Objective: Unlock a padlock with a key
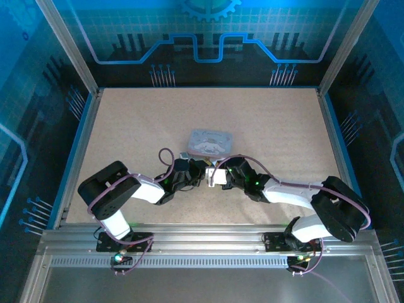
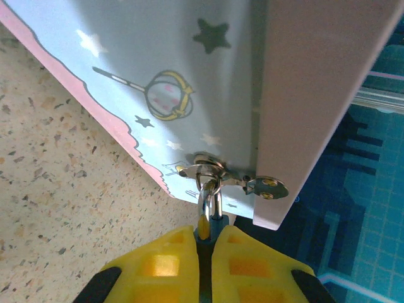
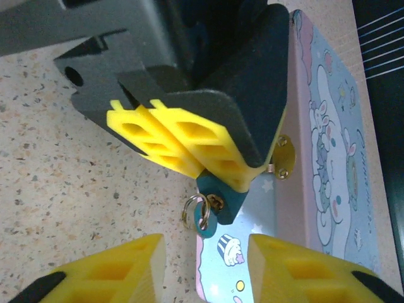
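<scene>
Step in hand: bringing the two tools together at the lock; the lock is not yet opened.

- Pale blue-lilac cartoon-printed rectangular tin (image 1: 211, 141) lies at the middle of the speckled beige counter (image 1: 271, 120). Both arms meet at its near side.
- Left tool (image 2: 205, 235): yellow fingers pressed together, clamped on the body of the small dark teal padlock (image 3: 228, 201). The thin shackle passes through the silvery hasp (image 2: 208, 165) on the tin's near wall, so the padlock hangs at the tin, off the counter, steadied by this grip.
- Small brassy key (image 3: 213, 202): it looks seated in the padlock's exposed end, with a thin wire ring (image 3: 193, 212) dangling from it. Too small to say how deep it sits.
- Right tool (image 3: 205, 252): fingers apart with nothing between them, lined up just near of the ring and key, touching neither.

Judgement on the next move: the right tool should ease forward until the key head sits between its pads, then pinch the flat head rather than the loose ring. It should then twist about the key's axis while the left tool holds the body firm. The risk is a slip off so thin a target, or nudging the padlock askew in the left grip.
</scene>
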`<action>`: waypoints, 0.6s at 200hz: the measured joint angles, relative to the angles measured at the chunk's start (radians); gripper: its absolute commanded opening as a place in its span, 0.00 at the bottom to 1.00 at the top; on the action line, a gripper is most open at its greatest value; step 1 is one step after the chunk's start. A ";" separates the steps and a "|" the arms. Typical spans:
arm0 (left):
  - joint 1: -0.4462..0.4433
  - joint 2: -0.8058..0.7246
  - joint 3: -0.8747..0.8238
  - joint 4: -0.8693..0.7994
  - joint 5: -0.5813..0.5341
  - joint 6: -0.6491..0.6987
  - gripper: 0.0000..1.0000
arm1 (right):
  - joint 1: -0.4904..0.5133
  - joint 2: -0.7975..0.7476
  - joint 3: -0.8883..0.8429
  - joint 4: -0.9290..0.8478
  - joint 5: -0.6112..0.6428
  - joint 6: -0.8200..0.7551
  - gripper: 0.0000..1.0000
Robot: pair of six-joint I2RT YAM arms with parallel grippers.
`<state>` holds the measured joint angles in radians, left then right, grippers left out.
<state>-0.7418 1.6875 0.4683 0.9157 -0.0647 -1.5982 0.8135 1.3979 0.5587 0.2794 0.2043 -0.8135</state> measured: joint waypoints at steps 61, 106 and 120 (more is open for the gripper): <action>0.000 0.000 0.000 0.000 0.000 0.000 0.02 | 0.006 0.048 0.016 0.035 0.024 0.001 0.27; 0.000 0.000 0.000 -0.002 0.000 0.000 0.02 | 0.008 0.070 0.021 0.045 0.033 0.007 0.20; 0.000 0.000 0.000 -0.002 0.000 0.000 0.02 | 0.012 0.073 0.023 0.047 0.034 0.010 0.17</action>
<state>-0.7418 1.6875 0.4686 0.9138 -0.0647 -1.5986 0.8257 1.4712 0.5812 0.3260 0.2386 -0.8036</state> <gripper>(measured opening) 0.092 0.196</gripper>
